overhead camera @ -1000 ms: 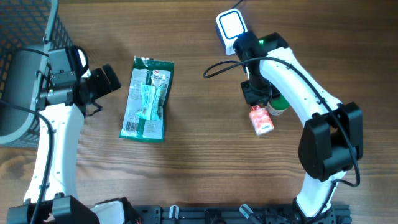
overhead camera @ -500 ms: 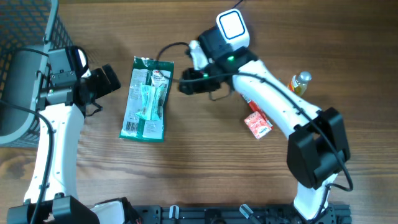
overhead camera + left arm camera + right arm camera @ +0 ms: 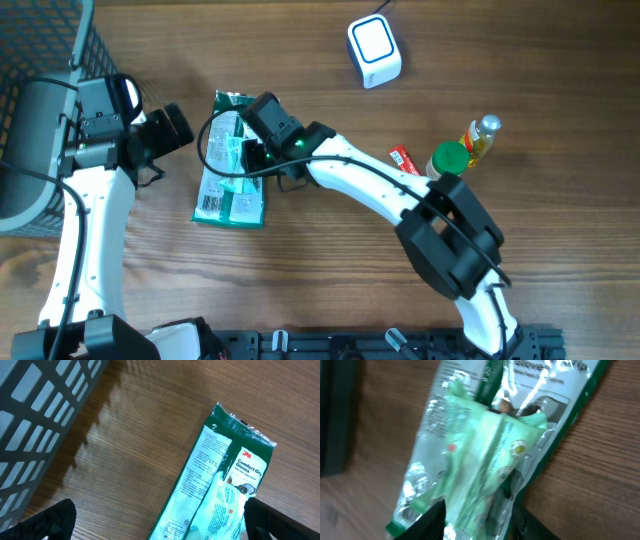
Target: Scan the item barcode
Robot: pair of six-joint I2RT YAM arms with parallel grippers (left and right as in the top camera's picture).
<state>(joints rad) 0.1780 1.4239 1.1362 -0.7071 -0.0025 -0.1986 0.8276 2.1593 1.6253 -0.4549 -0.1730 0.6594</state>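
The item is a flat green-and-clear glove package (image 3: 232,172) lying on the wood table left of centre; it also shows in the left wrist view (image 3: 220,485) and fills the right wrist view (image 3: 490,445). My right gripper (image 3: 258,158) has reached across and hangs low over its upper middle. Its jaws (image 3: 477,525) stand apart, straddling the small teal packet lying on the package; the view is blurred and no firm grip shows. My left gripper (image 3: 185,125) is wide open just left of the package's top, nothing between its fingers (image 3: 55,520). The white scanner (image 3: 374,50) sits at the back.
A dark mesh basket (image 3: 40,60) stands at the far left corner. On the right lie a red packet (image 3: 405,158), a green-capped bottle (image 3: 448,160) and a small yellow bottle (image 3: 480,135). My right arm spans the table's middle.
My right arm swung from the right side, past the scanner, over to the glove package. The red packet now lies beside the bottles. The left arm has not moved.
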